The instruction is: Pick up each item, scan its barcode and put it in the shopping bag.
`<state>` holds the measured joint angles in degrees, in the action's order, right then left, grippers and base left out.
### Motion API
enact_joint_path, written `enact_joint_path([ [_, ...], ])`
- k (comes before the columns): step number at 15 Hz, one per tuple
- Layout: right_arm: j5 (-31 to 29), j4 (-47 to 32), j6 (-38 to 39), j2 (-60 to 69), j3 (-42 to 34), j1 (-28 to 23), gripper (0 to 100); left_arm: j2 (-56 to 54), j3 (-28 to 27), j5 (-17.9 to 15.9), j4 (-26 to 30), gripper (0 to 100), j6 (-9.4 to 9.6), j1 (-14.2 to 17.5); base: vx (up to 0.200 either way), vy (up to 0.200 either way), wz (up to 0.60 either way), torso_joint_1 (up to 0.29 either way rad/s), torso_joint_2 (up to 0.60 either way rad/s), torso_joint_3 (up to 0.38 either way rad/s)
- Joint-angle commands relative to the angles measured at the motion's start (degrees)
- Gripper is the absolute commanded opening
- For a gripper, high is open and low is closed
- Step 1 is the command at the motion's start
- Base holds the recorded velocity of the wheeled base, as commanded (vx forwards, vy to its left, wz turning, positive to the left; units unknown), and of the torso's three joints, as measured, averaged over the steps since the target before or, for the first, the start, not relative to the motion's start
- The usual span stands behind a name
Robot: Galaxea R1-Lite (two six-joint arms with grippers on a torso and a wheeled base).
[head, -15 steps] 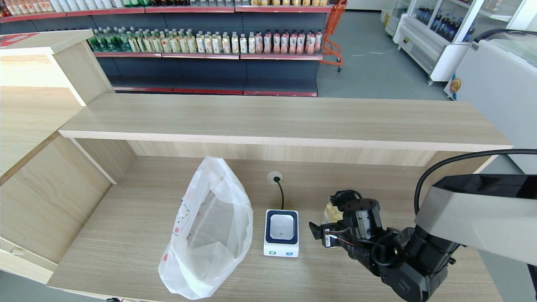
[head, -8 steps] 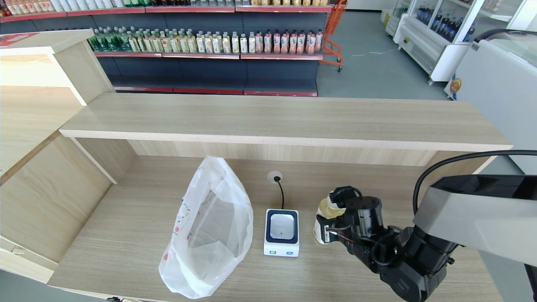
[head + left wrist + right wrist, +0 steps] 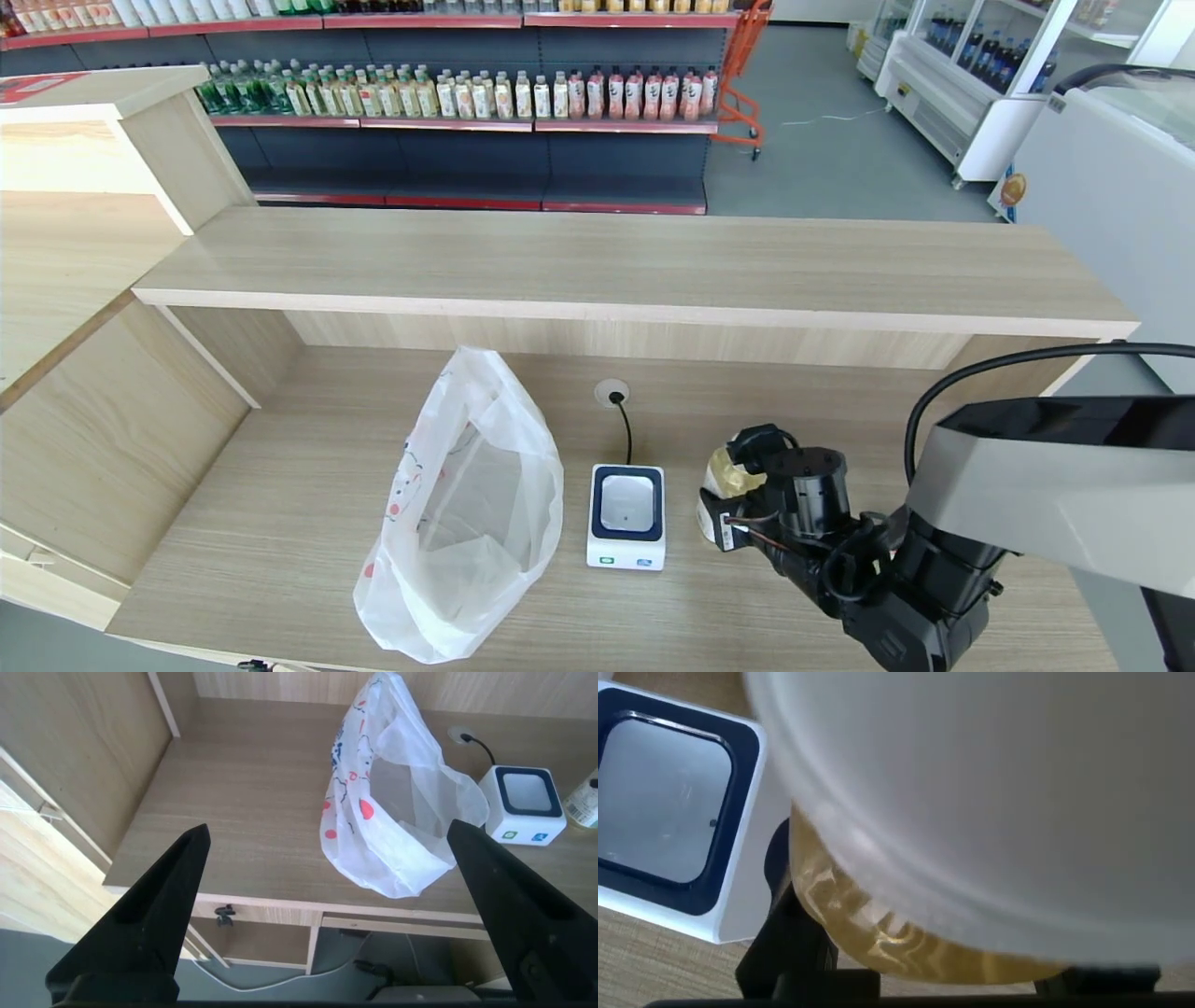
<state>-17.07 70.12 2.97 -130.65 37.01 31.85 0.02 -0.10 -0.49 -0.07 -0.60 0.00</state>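
The right gripper (image 3: 726,511) is closed around a bottle (image 3: 721,474) of yellowish drink. The scanner (image 3: 626,515) sits just to this gripper's left on the tabletop (image 3: 280,523). Farther left, beyond the scanner, stands the shopping bag (image 3: 467,523), its mouth agape. The left gripper (image 3: 327,840) hangs with fingers spread wide, holding nothing — the shopping bag lies below and ahead of it.

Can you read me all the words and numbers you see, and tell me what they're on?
No text here is readable.
On the bottle in the right end effector: label blurred.
On the shopping bag: red and blue print, unreadable.
On the scanner: front stickers too small.
On the shelf bottles: labels too small.
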Motion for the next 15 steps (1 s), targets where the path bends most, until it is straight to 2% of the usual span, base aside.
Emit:
enact_joint_path([
  [1,1.1,-0.8,2.0,4.2,-0.7,-1.2,0,0.0,0.0,0.0,0.0,100,-0.02,0.0,0.000,0.000,0.00,0.000,0.00,0.000],
  [2,4.0,-2.3,4.3,8.0,-1.4,-2.7,0,0.0,0.0,0.0,0.0,100,-0.02,0.0,0.000,0.000,0.00,0.000,0.00,0.000],
  [4,14.9,-11.6,5.6,18.2,-2.6,-8.2,0,0.0,0.0,0.0,0.0,100,-0.02,0.0,0.000,0.000,0.00,0.000,0.00,0.000],
  [5,25.4,-20.0,7.2,25.4,-2.1,-11.9,0,0.0,0.0,0.0,0.0,100,-0.02,0.0,0.000,0.000,0.00,0.000,0.00,0.000],
  [6,32.2,-24.3,8.4,29.3,-1.9,-13.7,0,0.0,0.0,0.0,0.0,100,-0.02,0.0,0.000,0.000,0.00,0.000,0.00,0.000],
  [7,44.0,-28.7,9.7,35.2,-2.1,-16.3,0,0.0,0.0,0.0,0.0,100,-0.02,0.0,0.000,0.000,0.00,0.000,0.00,0.000],
  [9,60.0,-30.8,9.9,42.2,-4.8,-18.6,0,0.0,0.0,0.0,0.0,100,-0.02,0.0,0.000,0.000,0.00,0.000,0.00,0.000],
  [11,66.1,-30.8,9.8,46.2,-8.1,-17.5,0,0.0,0.0,0.0,0.0,100,-0.02,0.0,0.000,0.000,0.00,0.000,0.00,0.000],
  [15,68.9,-30.8,9.7,50.1,-12.1,-11.0,0,0.0,0.0,0.0,0.0,100,-0.02,0.0,0.000,0.000,0.00,0.000,0.00,0.000],
])
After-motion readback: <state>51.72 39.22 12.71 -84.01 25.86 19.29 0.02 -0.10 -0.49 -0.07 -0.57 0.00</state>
